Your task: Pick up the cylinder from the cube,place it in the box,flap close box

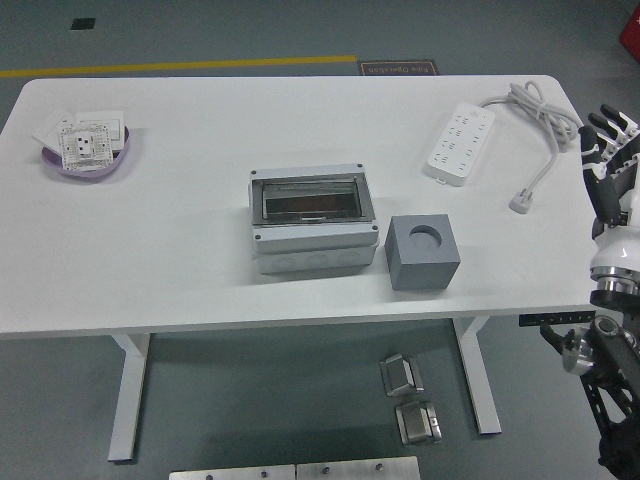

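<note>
A grey cube [423, 252] with a round hole in its top stands near the table's front edge, right of centre. I see no cylinder standing out of it. Left of it, touching or nearly so, sits a grey box [312, 232] with its clear flap lid lying shut over a dark inside. My right hand [608, 150] is at the table's right edge, fingers straight and spread, holding nothing, far right of the cube. My left arm is out of view.
A white power strip [459, 142] with its cord and plug [523, 202] lies at the back right. A purple dish [88, 150] with white socket plates sits at the far left. The white table [180, 270] fills much of the view.
</note>
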